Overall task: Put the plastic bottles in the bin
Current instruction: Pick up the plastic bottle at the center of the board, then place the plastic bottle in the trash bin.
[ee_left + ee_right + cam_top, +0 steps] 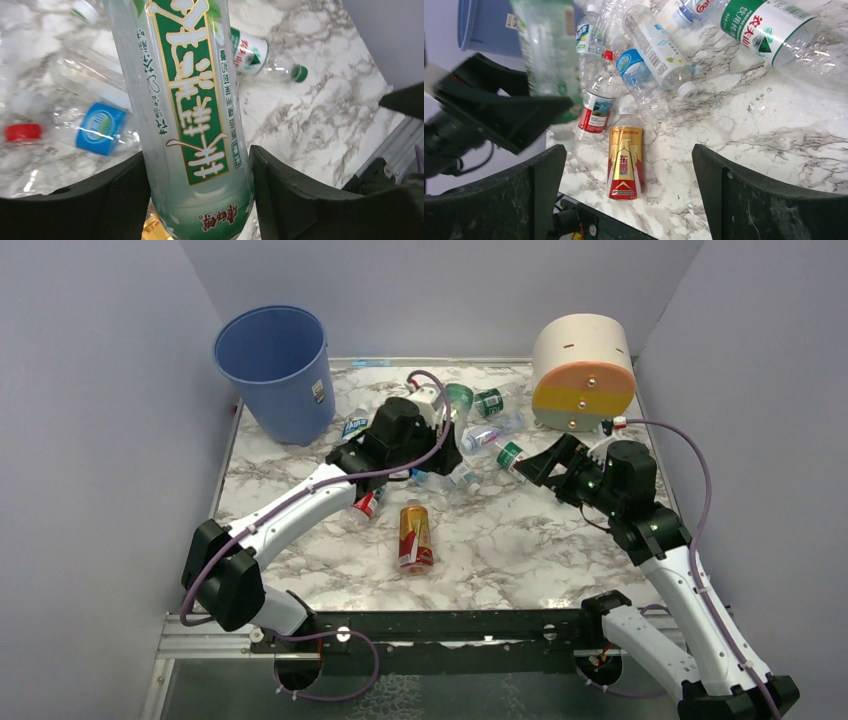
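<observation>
Left end effector [199,172] clamps one clear green-labelled plastic bottle [187,85]; right end effector [629,170] gapes empty. Other bottles [415,535] lie beneath both; round blue plastic bin [290,400] beyond looks unfilled.

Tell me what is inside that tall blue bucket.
From above, the blue bin shows only its bare inner wall; nothing is visible inside. Its floor is hidden by the near wall, so something low could be missed.

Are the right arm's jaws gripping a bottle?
No: the right jaws stand wide apart and empty, with the amber bottle lying on the table beyond them.
</observation>
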### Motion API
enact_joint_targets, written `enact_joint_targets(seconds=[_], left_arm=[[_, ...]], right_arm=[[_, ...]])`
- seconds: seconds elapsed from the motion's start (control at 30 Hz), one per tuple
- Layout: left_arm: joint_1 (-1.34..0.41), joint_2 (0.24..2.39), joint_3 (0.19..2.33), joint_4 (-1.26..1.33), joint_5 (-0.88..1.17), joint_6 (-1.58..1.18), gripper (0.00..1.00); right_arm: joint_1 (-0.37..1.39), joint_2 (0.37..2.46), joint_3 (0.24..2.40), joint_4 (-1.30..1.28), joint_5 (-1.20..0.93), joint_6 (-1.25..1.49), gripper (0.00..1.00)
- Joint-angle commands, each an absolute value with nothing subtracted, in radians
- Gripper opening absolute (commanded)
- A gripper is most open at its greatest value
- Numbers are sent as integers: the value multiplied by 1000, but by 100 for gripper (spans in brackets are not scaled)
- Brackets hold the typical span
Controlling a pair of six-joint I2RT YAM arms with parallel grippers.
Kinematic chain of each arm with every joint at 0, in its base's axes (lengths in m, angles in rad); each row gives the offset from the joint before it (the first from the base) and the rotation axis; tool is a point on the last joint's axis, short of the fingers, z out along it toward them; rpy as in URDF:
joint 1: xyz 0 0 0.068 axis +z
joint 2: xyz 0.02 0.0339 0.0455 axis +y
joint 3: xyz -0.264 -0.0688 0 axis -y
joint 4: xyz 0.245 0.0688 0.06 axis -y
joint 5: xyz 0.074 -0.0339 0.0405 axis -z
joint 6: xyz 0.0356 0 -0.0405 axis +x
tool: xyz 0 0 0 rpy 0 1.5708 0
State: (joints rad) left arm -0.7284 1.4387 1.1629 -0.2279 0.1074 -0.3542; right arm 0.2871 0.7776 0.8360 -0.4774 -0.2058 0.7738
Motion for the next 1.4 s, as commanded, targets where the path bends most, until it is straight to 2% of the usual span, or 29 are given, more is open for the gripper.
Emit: enact_joint_targets(seconds=[0.0,0.27,0.73,1.37], left_arm=[[-637,1385,1246,-249,127,-331,69],[-477,1386,1348,-257,152,-356,69],[-169,1495,1647,-238,264,-478,68],[196,1659,1740,-37,466,-695,68]], right_arm=[[290,764,827,-503,-228,744,100],[290,740,759,-478,-279,743,100],[290,702,687,-465,-308,759,100],[290,688,643,-458,-321,756,100]])
